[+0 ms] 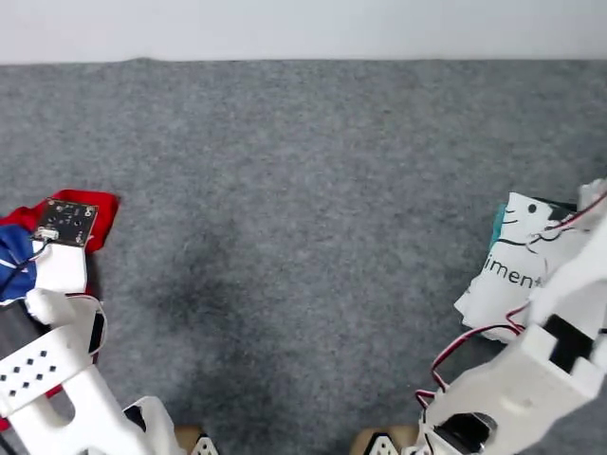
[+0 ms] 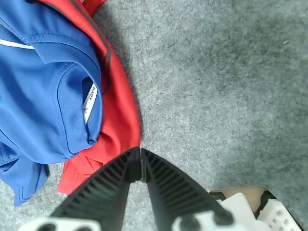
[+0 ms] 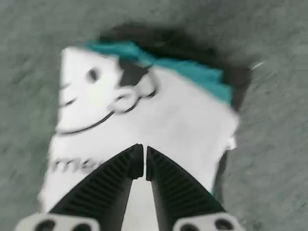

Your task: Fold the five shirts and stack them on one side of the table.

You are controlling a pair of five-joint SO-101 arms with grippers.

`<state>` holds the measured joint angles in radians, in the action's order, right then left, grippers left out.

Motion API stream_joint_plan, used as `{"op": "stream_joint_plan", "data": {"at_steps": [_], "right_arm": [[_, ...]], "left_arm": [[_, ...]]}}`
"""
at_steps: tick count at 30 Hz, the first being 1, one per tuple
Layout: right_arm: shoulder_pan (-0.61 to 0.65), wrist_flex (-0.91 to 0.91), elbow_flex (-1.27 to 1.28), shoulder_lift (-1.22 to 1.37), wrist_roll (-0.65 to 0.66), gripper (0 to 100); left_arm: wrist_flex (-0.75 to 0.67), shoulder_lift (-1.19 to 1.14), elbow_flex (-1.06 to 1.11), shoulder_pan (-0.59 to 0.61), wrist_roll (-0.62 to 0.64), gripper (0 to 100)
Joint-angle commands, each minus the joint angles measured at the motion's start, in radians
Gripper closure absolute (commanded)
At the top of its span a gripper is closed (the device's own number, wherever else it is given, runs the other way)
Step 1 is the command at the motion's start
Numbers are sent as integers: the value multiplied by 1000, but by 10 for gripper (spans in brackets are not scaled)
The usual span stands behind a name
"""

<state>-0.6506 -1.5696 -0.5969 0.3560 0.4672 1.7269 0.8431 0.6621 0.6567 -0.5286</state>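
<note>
Grey felt table (image 1: 303, 190), white wall (image 1: 303, 28) behind, shirts at both sides.
My left gripper (image 2: 140, 166) is closed, tips at the edge of a red shirt (image 2: 118, 120) lying under a blue shirt (image 2: 38, 86). My right gripper (image 3: 144, 161), also closed, hangs over a white shirt (image 3: 144, 110) stacked on a teal shirt (image 3: 192, 77).

Grey felt-like surface (image 1: 303, 190), fuzzy weave, mottled, with a darker shadow patch left of centre. White wall (image 1: 303, 28) runs as a strip along the far edge of the surface. Tan board (image 1: 372, 440) pokes out at the near edge in two small bits. Left wrist view catches the same tan bit.
</note>
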Motion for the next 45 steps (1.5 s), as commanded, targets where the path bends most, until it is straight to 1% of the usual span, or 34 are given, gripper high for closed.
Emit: {"op": "stream_joint_plan", "data": {"at_steps": [1, 5, 10, 13, 18, 21, 26, 33, 36, 40, 43, 45], "right_arm": [[-56, 93, -6, 47, 81, 985], [-104, 206, -6, 174, 144, 985], [-128, 364, -11, 303, 146, 985], [-108, 343, -12, 280, 144, 985], [-77, 206, -12, 122, 141, 985], [-74, 182, -12, 51, 141, 985], [-82, 249, -5, 59, 149, 985], [-151, 415, -6, 268, 150, 985], [-163, 450, -12, 332, 150, 985], [-157, 409, -17, 288, 143, 985], [-111, 315, -20, 180, 141, 985], [-58, 237, -20, 111, 141, 985]], "left_arm": [[28, 23, -7, 0, -5, 995], [28, 23, -4, 0, -5, 995], [26, 23, 12, 0, -8, 995], [26, 23, 21, 0, -8, 995], [26, 23, 15, 0, -8, 995], [26, 23, 15, 0, -8, 995], [26, 23, 15, 0, -8, 995], [26, 23, 15, 0, -8, 995], [26, 23, 15, 0, -9, 995], [26, 23, 15, 0, -9, 995], [26, 23, 15, 0, -9, 995], [26, 23, 15, 0, -9, 995]]}}
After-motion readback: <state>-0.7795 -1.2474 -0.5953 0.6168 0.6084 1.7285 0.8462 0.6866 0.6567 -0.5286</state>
